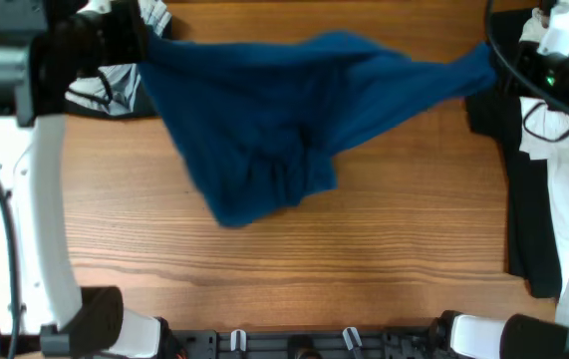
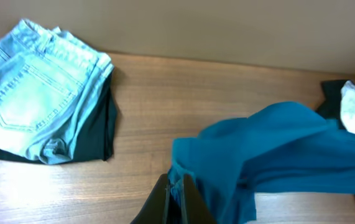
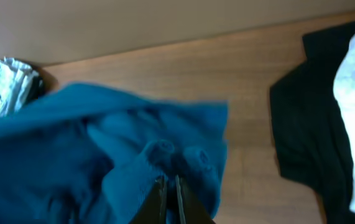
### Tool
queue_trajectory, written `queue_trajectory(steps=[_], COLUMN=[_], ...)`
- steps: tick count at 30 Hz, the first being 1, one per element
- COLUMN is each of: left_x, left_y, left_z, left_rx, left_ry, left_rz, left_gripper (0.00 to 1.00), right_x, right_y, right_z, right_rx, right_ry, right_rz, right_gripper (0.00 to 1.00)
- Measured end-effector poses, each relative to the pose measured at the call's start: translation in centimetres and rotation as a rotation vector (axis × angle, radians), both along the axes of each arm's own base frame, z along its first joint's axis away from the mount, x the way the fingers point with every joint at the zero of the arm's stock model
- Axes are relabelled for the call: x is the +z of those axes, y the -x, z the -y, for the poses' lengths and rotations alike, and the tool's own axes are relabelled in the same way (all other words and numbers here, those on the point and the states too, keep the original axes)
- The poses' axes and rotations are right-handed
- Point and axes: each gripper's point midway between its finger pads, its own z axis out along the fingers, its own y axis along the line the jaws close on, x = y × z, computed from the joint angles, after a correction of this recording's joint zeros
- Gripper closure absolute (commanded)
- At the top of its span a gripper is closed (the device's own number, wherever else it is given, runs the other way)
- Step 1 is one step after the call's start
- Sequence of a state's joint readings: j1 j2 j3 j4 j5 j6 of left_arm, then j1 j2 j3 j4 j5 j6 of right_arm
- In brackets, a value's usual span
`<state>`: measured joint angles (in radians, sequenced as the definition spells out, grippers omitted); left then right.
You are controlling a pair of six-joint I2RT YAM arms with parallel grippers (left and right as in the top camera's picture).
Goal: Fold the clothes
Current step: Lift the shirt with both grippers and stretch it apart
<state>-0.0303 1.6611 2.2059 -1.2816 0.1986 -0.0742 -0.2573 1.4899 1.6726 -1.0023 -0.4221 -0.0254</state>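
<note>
**Stretched out, not yet flat**

Over the table (image 1: 284, 249) hangs the blue shirt (image 1: 284, 110), strung from ten o'clock to two o'clock, its bulk sagging toward centre. Spreading is the step in hand. The left claw (image 2: 176, 194) pinches one edge; the right claw (image 3: 170, 196), blurred, seems pressed together on another. Next: let go with the right claw while the left keeps hold.
</note>
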Motion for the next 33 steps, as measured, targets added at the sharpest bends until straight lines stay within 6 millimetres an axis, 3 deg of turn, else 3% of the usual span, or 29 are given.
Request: queue_trajectory(steps=[6,12,14,16,18,20,23,29,32,33], left_x=[0.0,-0.5,-0.8,-0.9,-1.0,-1.0,-1.0,-1.1,-1.2,-1.2], left_y=[0.2,0.7,1.0,1.1,1.2,1.2,1.1,1.1,1.0,1.0], left_z=[0.0,0.4,0.4,0.4,0.4,0.4,0.4,0.4,0.4,0.4], left_rx=[0.012,0.004,0.004,0.005,0.004,0.005,0.004,0.004,0.005,0.005], left_ry=[0.014,0.014,0.014,0.013,0.013,0.013,0.013,0.013,0.013,0.013], left_rz=[-0.010,-0.038,-0.056,-0.061,-0.064,-0.065,-0.064,-0.068,-0.071,-0.071], left_gripper=[0.96,0.96,0.96,0.96,0.96,0.96,0.96,0.96,0.96,0.96], right_x=[-3.9,-12.0,-16.5,-19.0,-20.6,-21.1,-21.1,-19.7,-20.2,-21.3], right_y=[3.3,8.1,10.8,12.7,14.5,15.0,13.1,4.3,2.8,2.4], right_z=[-0.3,-1.3,-2.2,-3.1,-4.4,-5.1,-5.2,-2.9,-2.4,-2.3], right_rx=[-0.013,-0.019,-0.012,0.015,0.063,0.101,0.121,0.053,0.006,-0.015], right_ry=[-0.028,-0.089,-0.130,-0.167,-0.204,-0.217,-0.207,-0.095,-0.032,-0.013], right_rz=[-0.216,-0.516,-0.646,-0.722,-0.776,-0.784,-0.695,-0.340,-0.317,-0.338], right_gripper=[0.96,0.96,0.80,0.62,0.54,0.49,0.42,0.38,0.38,0.38])
